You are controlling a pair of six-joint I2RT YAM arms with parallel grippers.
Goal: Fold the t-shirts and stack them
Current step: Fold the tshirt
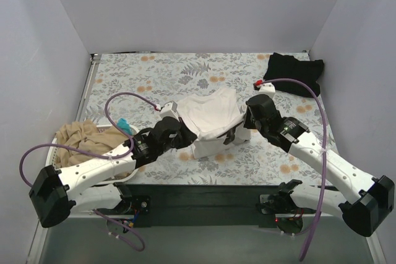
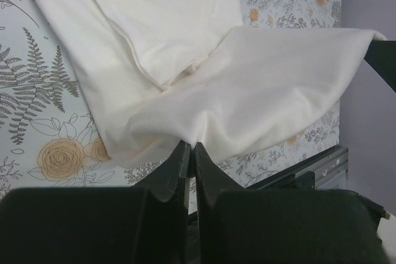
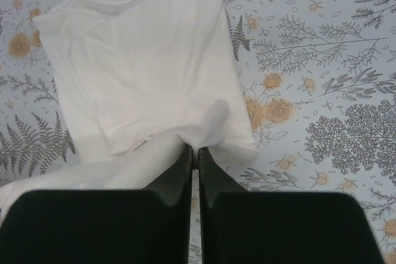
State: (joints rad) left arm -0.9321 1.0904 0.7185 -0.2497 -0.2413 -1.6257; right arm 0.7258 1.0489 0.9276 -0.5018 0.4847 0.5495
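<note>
— Top external view, and the floral table cover (image 1: 154, 72) fills the whole floor. What's lying on it?

— Biggest item is the white t-shirt (image 1: 210, 112). It's spread just beyond both sets of jaws, with its near hem lifted off the cover and strung between them, and a flap sags underneath.

— And the other shirts?

— The laundry basket (image 1: 111, 128) sits well out to the outer side of the left jaws, alongside that arm, with the tan t-shirt (image 1: 83, 137) heaped inside. The black t-shirt (image 1: 296, 73) lies crumpled far beyond the right jaws in the back corner, well apart from the white one.

— Now the jaws themselves?

— On the left gripper (image 2: 190, 146) the fingers are pressed together, pinching white cloth right at the tips, and the fabric fans out from that pinch. The right gripper (image 3: 195, 149) looks the same, with its fingers all but touching and a bunched fold of the white t-shirt's hem caught between them.

— Anything in the way?

— From above, the raised cloth leaves both sets of fingertips in view at its edges. A purple cable (image 1: 114, 100) loops up behind the left jaws. The right arm's cable (image 1: 318, 103) arcs across the black t-shirt's near edge. The smallest thing is a teal scrap (image 1: 125, 123) at the basket's rim, and I can't tell what it is.
</note>
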